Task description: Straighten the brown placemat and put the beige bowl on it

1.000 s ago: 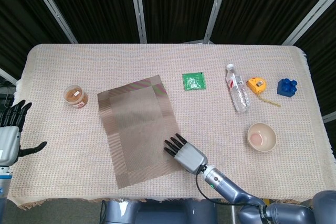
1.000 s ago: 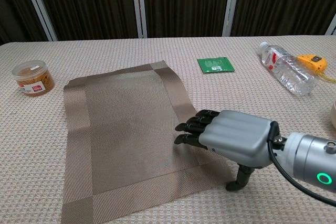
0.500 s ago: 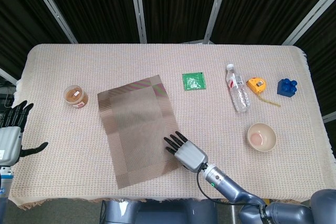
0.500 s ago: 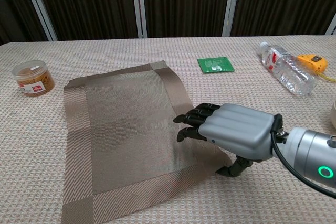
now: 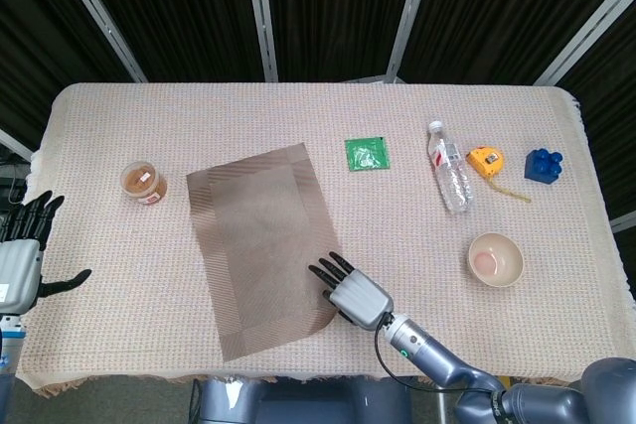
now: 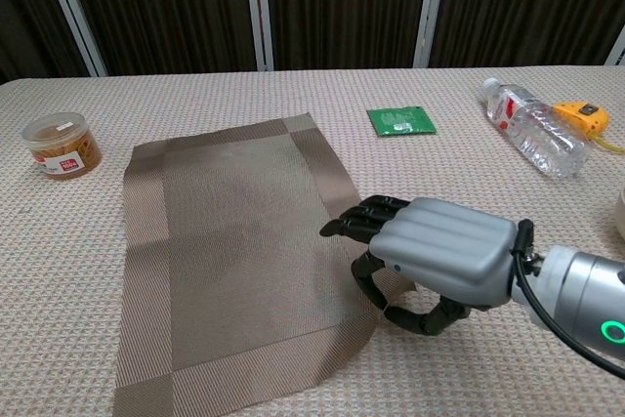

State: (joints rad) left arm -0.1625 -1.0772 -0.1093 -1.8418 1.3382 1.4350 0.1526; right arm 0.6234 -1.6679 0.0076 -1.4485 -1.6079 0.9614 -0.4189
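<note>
The brown placemat (image 5: 260, 245) lies slightly askew at the table's centre-left, with its near right corner rounded and lifted. My right hand (image 5: 354, 294) is at that corner. In the chest view its fingers (image 6: 363, 225) lie on the placemat (image 6: 229, 261) edge and the thumb curls in beneath, pinching the edge. The beige bowl (image 5: 495, 259) stands by itself to the right of that hand, upright and apart from the mat. My left hand (image 5: 20, 255) hangs off the table's left edge with its fingers spread and nothing in it.
A small brown jar (image 5: 144, 183) stands left of the mat. To the right of the mat lie a green packet (image 5: 367, 154), a lying plastic bottle (image 5: 449, 168), a yellow tape measure (image 5: 485, 161) and a blue brick (image 5: 543, 165).
The right hand's thumb has curled in under the mat's edge, and the mat's near right corner has been drawn to the left, turning the mat a little. The left hand has not moved.
</note>
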